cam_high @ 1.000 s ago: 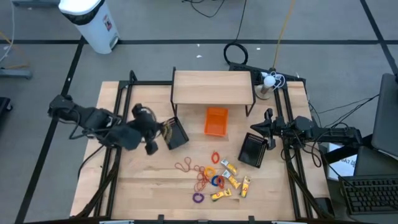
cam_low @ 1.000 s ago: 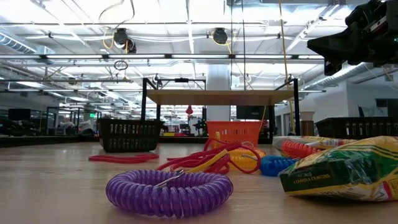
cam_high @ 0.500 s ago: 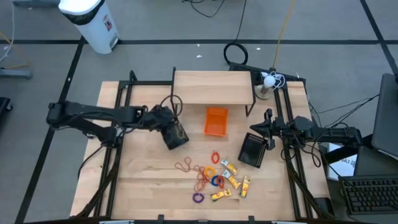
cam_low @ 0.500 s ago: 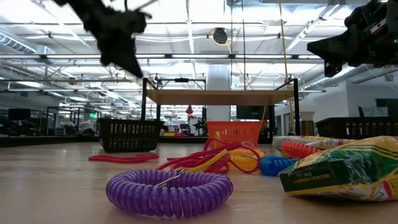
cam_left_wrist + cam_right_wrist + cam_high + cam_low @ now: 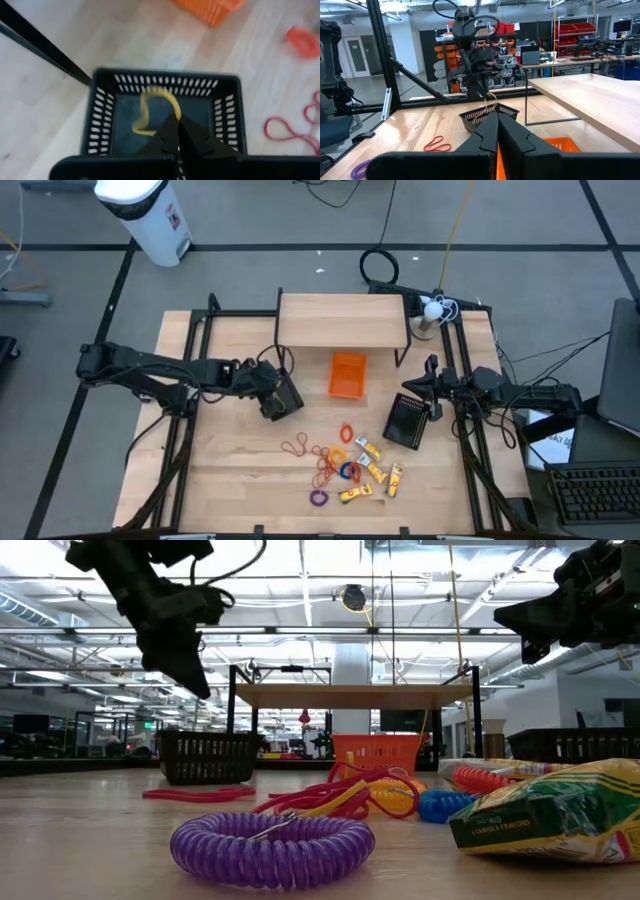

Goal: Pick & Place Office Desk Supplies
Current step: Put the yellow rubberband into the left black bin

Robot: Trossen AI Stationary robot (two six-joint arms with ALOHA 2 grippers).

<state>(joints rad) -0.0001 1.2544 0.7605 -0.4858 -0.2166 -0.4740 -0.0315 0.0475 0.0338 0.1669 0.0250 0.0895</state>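
My left gripper is shut on a yellow rubber band and hovers over the left black basket; it also shows in the low view. The loose supplies lie on the table's near middle: orange-red rubber bands, a purple coil ring, blue and red rings, yellow packs. My right gripper waits shut above the table's right side, beside a second black basket. My left gripper pinches the yellow rubber band at one spot of its loop between the two shut fingertips. The fingers come from above, pointing down. The band hangs slack as an open loop below them, over the inside of the black basket.
An orange basket stands in front of a low wooden shelf at the table's far middle. Black frame posts run along the left and right table edges. Bare wood lies between the left basket and the pile.
My left arm has stretched out from the table's left side toward the right. It has carried its shut gripper and the yellow band over the left black basket, then come lower in the low view.
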